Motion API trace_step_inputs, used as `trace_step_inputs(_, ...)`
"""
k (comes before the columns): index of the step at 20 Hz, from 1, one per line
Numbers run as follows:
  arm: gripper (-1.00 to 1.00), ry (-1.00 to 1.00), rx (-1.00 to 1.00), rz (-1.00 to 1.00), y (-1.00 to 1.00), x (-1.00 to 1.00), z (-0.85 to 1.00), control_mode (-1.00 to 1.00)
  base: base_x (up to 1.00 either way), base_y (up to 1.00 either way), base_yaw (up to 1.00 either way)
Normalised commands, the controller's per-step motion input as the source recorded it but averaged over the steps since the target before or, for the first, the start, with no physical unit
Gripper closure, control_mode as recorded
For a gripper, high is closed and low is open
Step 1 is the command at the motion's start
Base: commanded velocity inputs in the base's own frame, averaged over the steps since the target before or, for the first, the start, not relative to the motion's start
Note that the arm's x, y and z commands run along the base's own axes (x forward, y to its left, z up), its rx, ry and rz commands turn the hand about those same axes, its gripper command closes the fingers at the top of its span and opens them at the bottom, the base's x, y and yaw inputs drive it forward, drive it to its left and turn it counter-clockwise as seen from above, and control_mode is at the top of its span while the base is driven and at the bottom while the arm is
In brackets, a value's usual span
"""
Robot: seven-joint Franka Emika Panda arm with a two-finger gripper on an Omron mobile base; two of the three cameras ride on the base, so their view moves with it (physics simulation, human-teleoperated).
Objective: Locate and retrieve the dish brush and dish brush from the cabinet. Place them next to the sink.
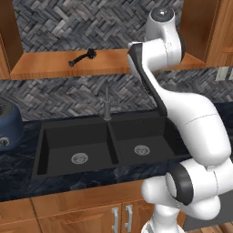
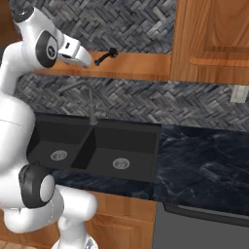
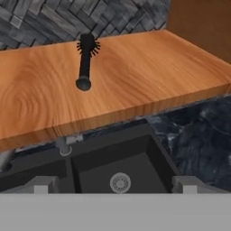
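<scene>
1. In the left base view, far left of the sink [image 1: 82, 136], we note a round navy appliance [image 1: 7, 125] sitting on the dark counter [image 1: 18, 182].
2. The sink is a black double basin set into that counter; each basin has a round silver drain [image 1: 79, 158], and a slim grey faucet [image 1: 106, 102] rises at the back of the divider.
3. Above the sink runs the open cabinet [image 1: 59, 63], one long orange-brown shelf board against a grey herringbone wall.
4. We see one brush [image 1: 83, 58] lying flat on that shelf, above the sink's left basin, its bristle head at the right end in this view. In the hand view the brush [image 3: 85, 61] lies with its head toward the wall and its knobbed handle end toward the shelf's front edge.
5. We can find just this one brush on the shelf.
6. The gripper [image 3: 115, 185] hangs above the sink, in front of the shelf edge, its fingertips spread wide with nothing between them, well apart from the brush.
7. Right of the sink, in the right base view, bare dark counter [image 2: 204, 165] runs under a closed upper door [image 2: 211, 39].
</scene>
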Motion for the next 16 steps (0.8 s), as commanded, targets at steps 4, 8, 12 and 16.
trace_step_inputs(4,-1.00,0.06,0.00,0.00,-0.06,0.51,0.05,-1.00,0.00,0.00,0.00)
trace_step_inputs(8,-1.00,0.11,0.00,0.00,-0.07,0.64,0.03,-1.00,0.00,0.00,0.00)
trace_step_inputs(12,-1.00,0.08,0.00,0.00,-0.11,0.75,-0.05,-1.00,0.00,0.00,0.00)
trace_step_inputs(16,-1.00,0.10,-0.03,-0.01,-0.08,0.77,-0.03,-1.00,0.00,0.00,0.00)
